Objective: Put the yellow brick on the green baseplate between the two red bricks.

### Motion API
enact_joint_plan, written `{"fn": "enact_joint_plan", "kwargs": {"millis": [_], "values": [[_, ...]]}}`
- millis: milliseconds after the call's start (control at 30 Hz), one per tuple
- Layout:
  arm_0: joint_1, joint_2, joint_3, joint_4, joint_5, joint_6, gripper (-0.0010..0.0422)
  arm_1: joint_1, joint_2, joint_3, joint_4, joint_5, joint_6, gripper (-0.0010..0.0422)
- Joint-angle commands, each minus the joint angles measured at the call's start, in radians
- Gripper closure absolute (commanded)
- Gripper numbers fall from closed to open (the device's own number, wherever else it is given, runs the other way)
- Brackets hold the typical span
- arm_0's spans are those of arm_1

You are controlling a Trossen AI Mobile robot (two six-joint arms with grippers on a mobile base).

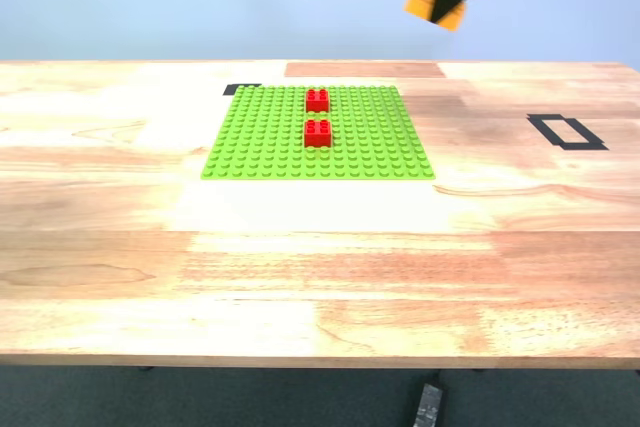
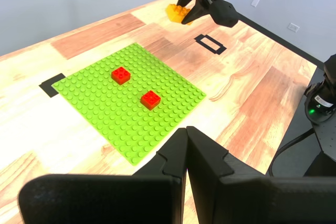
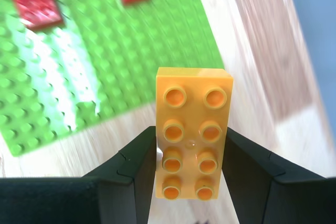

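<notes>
- Yellow brick (image 3: 192,140): oblong, orange-yellow, eight studs in two rows; clamped in our second gripper (image 3: 190,166), in the air beyond the green baseplate (image 1: 260,137).
- First gripper (image 2: 187,153): jaws seemingly together, empty.

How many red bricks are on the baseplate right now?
2. Both sit on the green baseplate, one behind the other in the exterior view: the far red brick and the near red brick, with a gap of bare studs between them. None looks hidden.
</notes>
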Motion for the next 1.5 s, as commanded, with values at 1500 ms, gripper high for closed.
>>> {"fn": "enact_joint_plan", "kwargs": {"millis": [1500], "values": [[0.000,-0.008,-0.001,-0.017,0.001,0.000,0.0413,0.237,0.495,0.325,-0.038,-0.013,-0.128,0.0413]]}}
